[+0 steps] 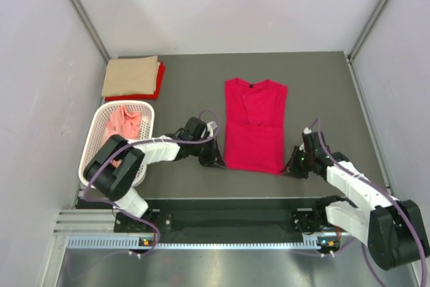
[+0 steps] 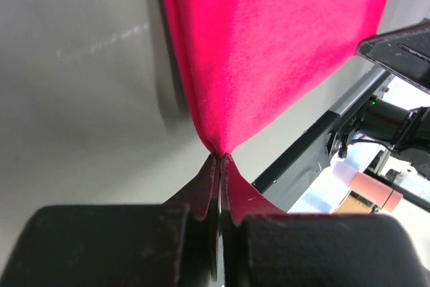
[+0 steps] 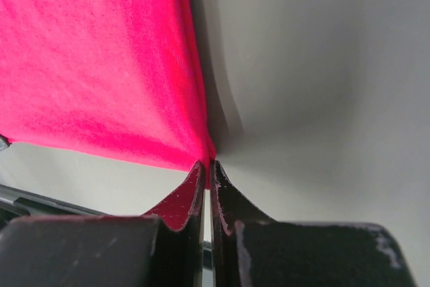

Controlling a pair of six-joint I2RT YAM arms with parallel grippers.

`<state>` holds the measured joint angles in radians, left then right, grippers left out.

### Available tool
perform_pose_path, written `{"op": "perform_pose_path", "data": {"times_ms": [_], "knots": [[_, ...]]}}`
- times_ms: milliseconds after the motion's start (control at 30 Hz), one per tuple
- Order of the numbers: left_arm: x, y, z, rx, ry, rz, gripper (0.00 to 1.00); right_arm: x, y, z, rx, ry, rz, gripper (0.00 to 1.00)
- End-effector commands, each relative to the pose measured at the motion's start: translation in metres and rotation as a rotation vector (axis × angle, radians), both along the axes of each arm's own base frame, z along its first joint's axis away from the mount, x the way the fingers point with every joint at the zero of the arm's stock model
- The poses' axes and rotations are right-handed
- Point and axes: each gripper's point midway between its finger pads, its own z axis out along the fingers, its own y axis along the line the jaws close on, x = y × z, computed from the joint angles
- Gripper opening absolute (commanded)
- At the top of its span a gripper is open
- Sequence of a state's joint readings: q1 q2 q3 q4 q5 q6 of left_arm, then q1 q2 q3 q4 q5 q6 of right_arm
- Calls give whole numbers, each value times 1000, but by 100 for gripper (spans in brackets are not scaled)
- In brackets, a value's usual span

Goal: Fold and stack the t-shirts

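Note:
A crimson t-shirt [image 1: 254, 126] lies flat in the middle of the grey table, sleeves folded in, collar toward the back. My left gripper [image 1: 216, 164] is shut on its near left hem corner [image 2: 218, 147]. My right gripper [image 1: 290, 169] is shut on the near right hem corner [image 3: 205, 156]. In both wrist views the cloth runs straight into the closed fingertips. A folded tan t-shirt [image 1: 130, 75] rests on a folded red one [image 1: 158, 80] at the back left. A salmon pink t-shirt [image 1: 125, 123] is bunched inside the white basket.
The white mesh basket [image 1: 96, 140] stands at the left, close beside my left arm. Light walls enclose the table on three sides. A metal rail [image 1: 222, 208] runs along the near edge, between the arm bases.

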<state>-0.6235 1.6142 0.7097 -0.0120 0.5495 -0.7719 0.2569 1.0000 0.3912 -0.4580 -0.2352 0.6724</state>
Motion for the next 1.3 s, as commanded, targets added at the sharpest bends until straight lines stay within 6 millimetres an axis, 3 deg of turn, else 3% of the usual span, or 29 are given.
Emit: {"op": "perform_pose_path", "data": {"times_ms": [0, 200, 600, 867, 1100, 1167, 1200, 1267], "knots": [[-2, 7, 6, 27, 4, 47, 0, -4, -8, 6, -33, -10, -7, 0], [6, 6, 23, 41, -28, 61, 0, 5, -10, 29, -41, -62, -16, 0], [14, 4, 49, 28, -70, 82, 0, 14, -11, 47, -52, -102, -12, 0], [38, 3, 73, 72, -124, 118, 0, 35, -17, 76, -91, -168, -48, 0], [78, -3, 98, 60, -182, 157, 0, 77, -21, 120, -144, -259, -87, 0], [99, -8, 110, 47, -200, 159, 0, 90, -21, 123, -161, -254, -83, 0], [106, -8, 106, 64, -200, 155, 0, 100, -19, 134, -157, -280, -82, 0], [130, -12, 124, 51, -246, 173, 0, 114, -18, 134, -171, -266, -79, 0]]}}
